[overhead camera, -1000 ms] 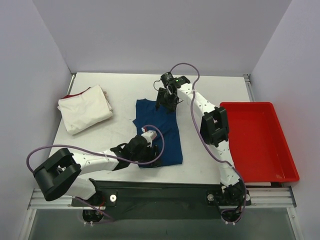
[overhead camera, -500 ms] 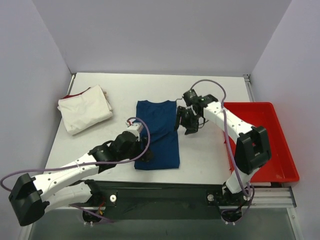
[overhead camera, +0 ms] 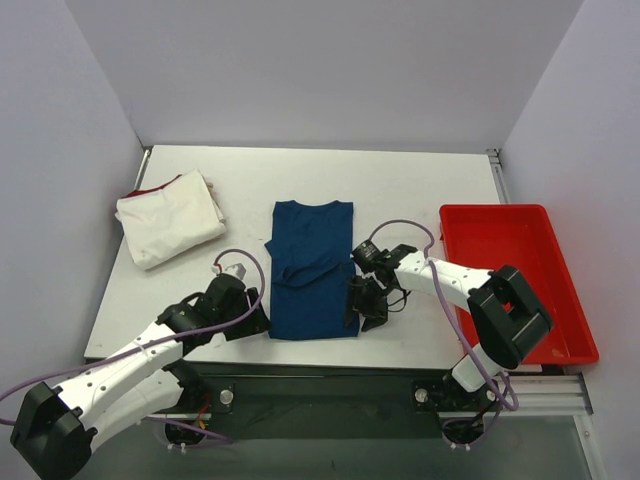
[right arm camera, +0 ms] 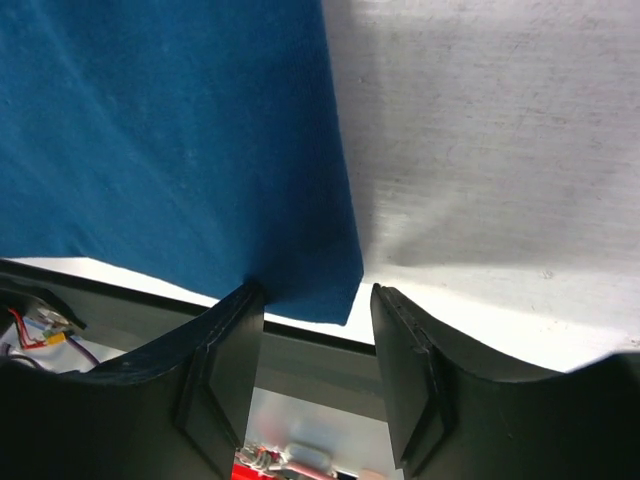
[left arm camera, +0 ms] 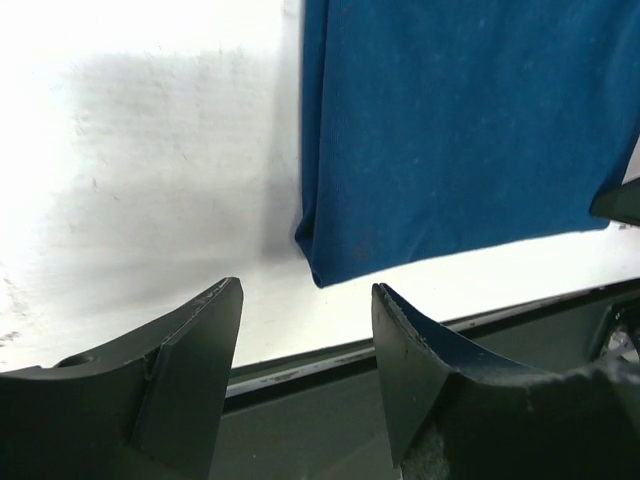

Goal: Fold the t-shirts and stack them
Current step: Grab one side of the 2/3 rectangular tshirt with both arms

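Note:
The dark teal-blue t-shirt (overhead camera: 312, 270) lies folded into a long strip mid-table, with a rumpled crease across its middle. My left gripper (overhead camera: 258, 322) sits just left of its near-left corner, jaws open. In the left wrist view that gripper (left arm camera: 307, 288) is empty, with the blue shirt's (left arm camera: 460, 120) corner just ahead of the gap. My right gripper (overhead camera: 362, 308) is at the near-right corner. In the right wrist view it (right arm camera: 316, 293) stands open, with the blue shirt's (right arm camera: 170, 130) corner lying between the fingers. The cream-white t-shirt (overhead camera: 170, 215), showing a red edge, lies folded at the back left.
A red plastic tray (overhead camera: 495, 209) stands at the right of the table, beside the right arm. The table's near edge (left arm camera: 330, 352) and the dark frame below it run close under both grippers. Grey walls enclose the back and sides.
Both grippers came toward the near edge. The right one went from the shirt's far end to its near-right corner; the left slid off the shirt to its near-left corner.

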